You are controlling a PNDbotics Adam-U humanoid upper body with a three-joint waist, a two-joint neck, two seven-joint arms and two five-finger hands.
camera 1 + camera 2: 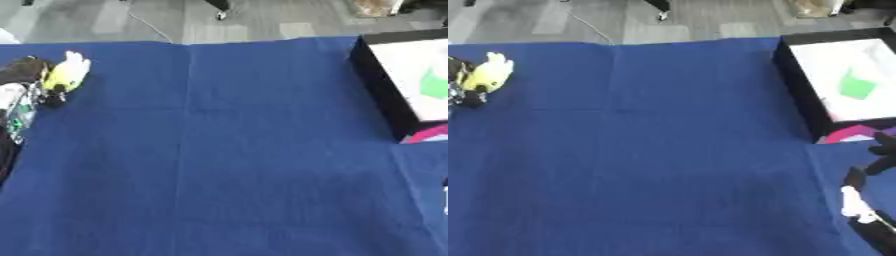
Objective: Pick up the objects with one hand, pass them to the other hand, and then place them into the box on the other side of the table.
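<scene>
Right eye view: my right hand [866,200] sits at the near right corner, fingers relaxed and holding nothing. Far right, black box [796,75] with a green thing [857,85] inside. Far left on the blue cloth [667,150], my left hand [26,82] has fingers curled round a yellow toy [66,73].

Grey plank floor [262,20] beyond a blue-clothed table [227,165]
</scene>
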